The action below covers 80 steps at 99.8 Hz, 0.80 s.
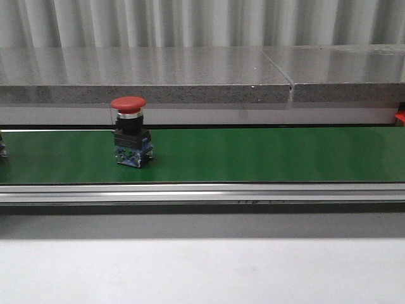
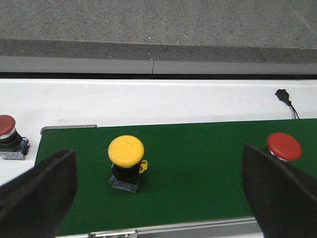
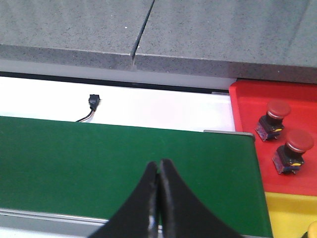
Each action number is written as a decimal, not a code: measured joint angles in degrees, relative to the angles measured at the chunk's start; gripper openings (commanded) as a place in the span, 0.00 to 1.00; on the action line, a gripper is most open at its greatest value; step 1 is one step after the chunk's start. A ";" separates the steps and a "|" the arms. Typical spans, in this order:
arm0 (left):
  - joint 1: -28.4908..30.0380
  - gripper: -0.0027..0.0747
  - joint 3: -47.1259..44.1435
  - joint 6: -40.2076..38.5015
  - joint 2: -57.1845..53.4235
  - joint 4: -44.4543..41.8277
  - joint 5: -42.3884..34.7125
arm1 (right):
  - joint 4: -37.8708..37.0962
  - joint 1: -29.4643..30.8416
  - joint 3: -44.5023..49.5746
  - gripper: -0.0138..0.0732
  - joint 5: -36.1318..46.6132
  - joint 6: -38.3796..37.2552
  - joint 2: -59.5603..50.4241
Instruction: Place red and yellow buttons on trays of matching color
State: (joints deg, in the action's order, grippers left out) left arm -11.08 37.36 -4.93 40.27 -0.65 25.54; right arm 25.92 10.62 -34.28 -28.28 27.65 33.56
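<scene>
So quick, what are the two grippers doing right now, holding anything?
Left gripper: open, holding nothing; a yellow button stands on the green belt between its fingers.
Right gripper: closed, holding nothing.

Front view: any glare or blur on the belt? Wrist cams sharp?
Front view: soft sheen across the green belt, red button slightly soft. Left wrist view: yellow button sharp, fingers blurred dark. Right wrist view: red tray evenly lit, fingertips out of focus.

1 red button (image 1: pixel 130 138) stands upright on the green belt (image 1: pixel 253 155), toward its left end.
</scene>
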 measured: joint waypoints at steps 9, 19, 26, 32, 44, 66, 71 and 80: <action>-0.11 0.86 -4.28 0.00 -6.22 -0.24 -0.08 | 0.00 0.00 0.00 0.07 0.00 0.00 0.00; -0.11 0.83 -8.39 0.00 -12.48 -0.31 -0.04 | 0.00 0.00 0.00 0.07 0.00 0.00 0.00; -0.11 0.75 -10.80 0.00 -16.50 -0.36 0.34 | 0.00 0.00 0.00 0.07 0.00 0.00 0.00; -0.11 0.66 -12.53 0.00 -19.74 -0.36 0.79 | 0.00 0.00 0.00 0.07 0.00 0.00 0.00; -0.11 0.37 -13.96 0.00 -24.48 -0.36 0.94 | 0.00 0.00 0.00 0.07 0.00 0.00 0.00; -0.11 0.01 -14.10 0.00 -26.79 -0.36 0.94 | 0.00 0.00 0.00 0.07 0.00 0.00 0.00; -0.11 0.01 -14.10 0.00 -26.79 -0.36 0.94 | 0.00 0.00 0.00 0.07 0.00 0.00 0.00; -0.11 0.01 -14.10 0.00 -26.79 -0.36 0.94 | 0.00 0.00 0.00 0.07 0.00 0.00 0.00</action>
State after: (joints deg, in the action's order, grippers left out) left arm -11.18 23.26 -4.93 13.48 -1.01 26.48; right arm 25.92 10.62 -34.28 -28.28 27.65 33.56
